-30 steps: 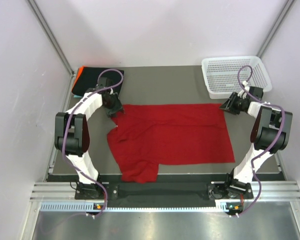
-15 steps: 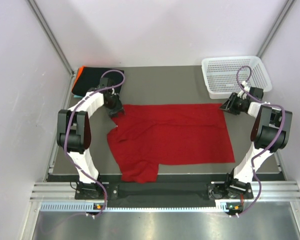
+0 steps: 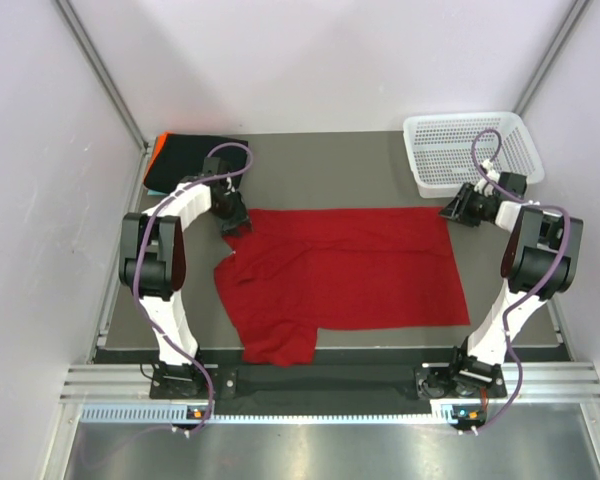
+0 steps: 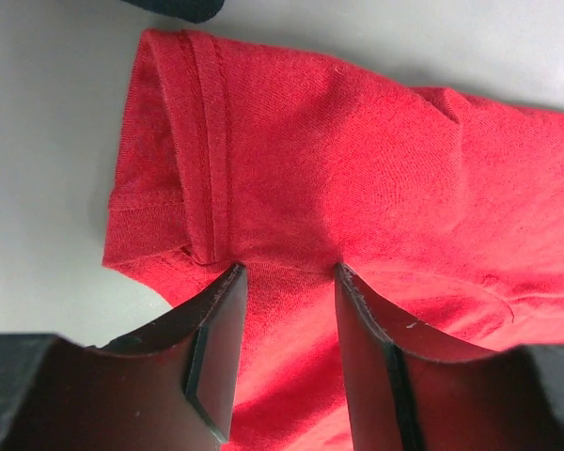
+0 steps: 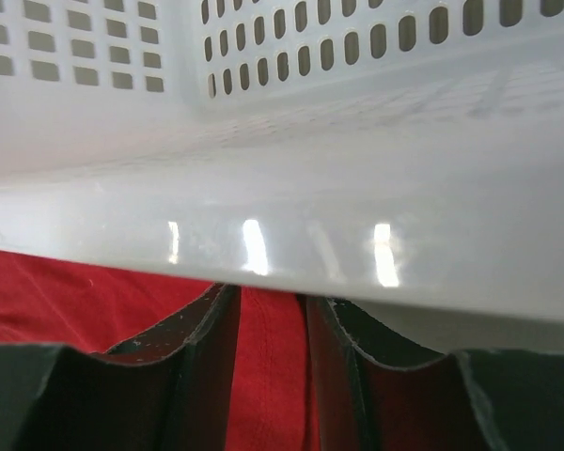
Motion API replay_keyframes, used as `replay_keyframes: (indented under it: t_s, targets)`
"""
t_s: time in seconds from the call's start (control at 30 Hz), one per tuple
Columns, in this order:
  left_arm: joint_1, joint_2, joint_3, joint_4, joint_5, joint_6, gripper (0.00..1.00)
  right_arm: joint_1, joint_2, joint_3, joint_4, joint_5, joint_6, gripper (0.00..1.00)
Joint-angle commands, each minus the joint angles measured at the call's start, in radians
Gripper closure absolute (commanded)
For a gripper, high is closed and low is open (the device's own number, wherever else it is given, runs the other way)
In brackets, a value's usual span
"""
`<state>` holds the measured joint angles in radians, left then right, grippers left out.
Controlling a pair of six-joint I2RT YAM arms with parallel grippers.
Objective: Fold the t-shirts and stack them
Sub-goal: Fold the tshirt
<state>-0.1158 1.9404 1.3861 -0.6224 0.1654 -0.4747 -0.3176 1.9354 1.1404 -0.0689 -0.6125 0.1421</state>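
The red t-shirt (image 3: 340,270) lies spread flat on the grey table, one sleeve hanging toward the near edge. My left gripper (image 3: 236,224) is at the shirt's far-left sleeve. In the left wrist view (image 4: 289,271) its jaws stand apart, pressed down on the red t-shirt (image 4: 357,160) just behind the sleeve hem. My right gripper (image 3: 448,213) is at the shirt's far-right corner. In the right wrist view (image 5: 271,299) its jaws stand narrowly apart over the red hem (image 5: 277,376). A folded black t-shirt (image 3: 195,158) with an orange edge (image 3: 152,157) lies at the far left.
The white mesh basket (image 3: 470,150) stands at the far right. Its wall (image 5: 282,188) is right in front of my right fingers. White enclosure walls stand on both sides, and a metal rail runs along the near edge.
My left arm has swung slightly, and its gripper has lowered a little at the sleeve. The right arm and the shirt have not visibly moved.
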Motion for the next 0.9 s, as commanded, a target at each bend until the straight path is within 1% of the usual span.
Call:
replay_keyframes:
  t_s: [0.0,0.07,0.1,0.17,0.2,0.23,0.33,0.43,0.57,0.6,0.73,0.87]
  targets:
    - [-0.001,0.009,0.007,0.026,-0.018,0.01,0.53,-0.011,0.025,0.044,0.044,-0.052,-0.013,0.66]
    - [-0.001,0.012,0.004,0.024,-0.032,0.007,0.55,-0.009,0.025,0.042,0.049,-0.062,-0.009,0.69]
    - [-0.001,0.012,0.001,0.023,-0.04,0.007,0.57,-0.009,0.022,0.042,0.058,-0.067,-0.007,0.75]
    - [-0.001,0.02,0.002,0.018,-0.059,0.004,0.58,-0.009,0.019,0.041,0.061,-0.064,0.001,0.82]
    - [-0.002,0.025,0.001,0.01,-0.067,-0.002,0.59,-0.009,0.013,0.041,0.061,-0.059,0.004,0.88]
    - [-0.001,0.034,-0.002,0.01,-0.084,-0.004,0.59,-0.009,0.01,0.041,0.079,-0.056,0.008,0.91]
    - [-0.001,0.069,0.004,-0.025,-0.115,-0.005,0.59,-0.009,0.013,0.051,0.122,-0.059,0.048,0.98]
    - [-0.001,0.094,0.01,-0.04,-0.145,-0.012,0.59,-0.009,0.036,0.071,0.161,-0.069,0.083,1.0]
    - [-0.001,0.106,0.004,-0.039,-0.158,-0.013,0.59,-0.009,0.06,0.113,0.155,-0.075,0.093,1.0]
    - [-0.001,0.111,0.004,-0.039,-0.156,-0.013,0.59,-0.009,0.063,0.114,0.162,-0.076,0.097,0.98]
    - [-0.001,0.118,0.007,-0.036,-0.156,-0.018,0.6,-0.008,0.095,0.14,0.179,-0.116,0.134,0.84]
    - [-0.001,0.111,0.011,-0.036,-0.156,-0.016,0.6,-0.008,0.094,0.133,0.135,-0.124,0.123,0.76]
